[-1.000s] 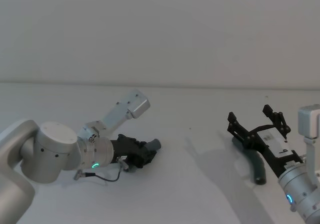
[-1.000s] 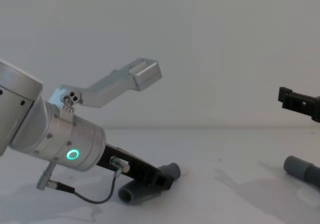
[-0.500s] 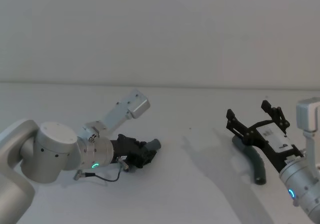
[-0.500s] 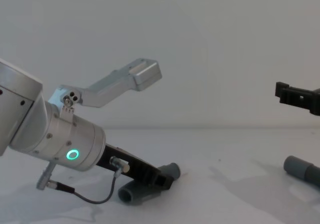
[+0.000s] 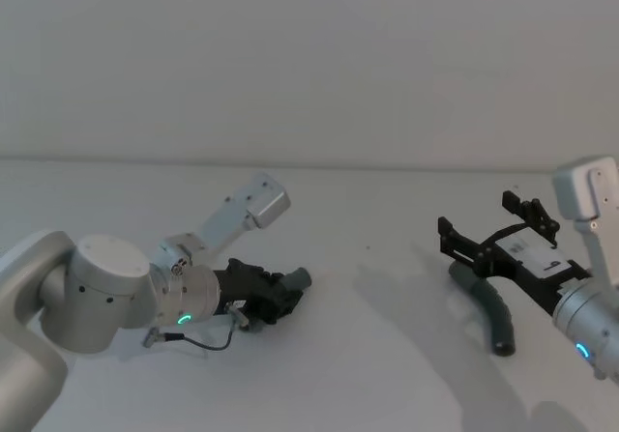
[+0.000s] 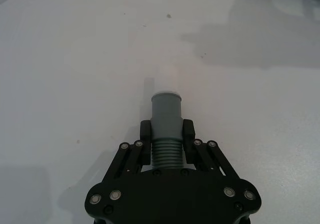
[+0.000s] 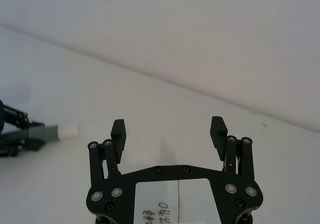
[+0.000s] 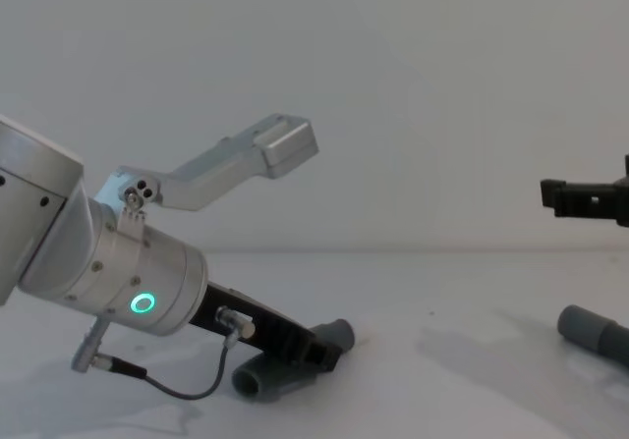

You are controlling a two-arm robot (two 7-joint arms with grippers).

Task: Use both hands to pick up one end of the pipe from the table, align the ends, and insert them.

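The plain white surface (image 5: 368, 374) runs back to a pale wall (image 5: 309, 55); toward 8 o'clock in the head view the short pipe piece (image 5: 299, 279) sits low on it, clamped in the left hand (image 5: 287, 293), its pale tip pointing to 2 o'clock; toward 4 o'clock, well apart, the curved pipe piece (image 5: 493, 311) lies flat, running from 11 to 5 o'clock; a tiny dark speck (image 5: 367, 249) lies between them.

The table (image 5: 368, 355) is viewed from above by the head camera, low across it by the chest camera. Each wrist camera is set close behind its own gripper, facing forward. The left gripper (image 5: 288, 292) and its clamped pipe piece (image 5: 302, 278) are shared by all views
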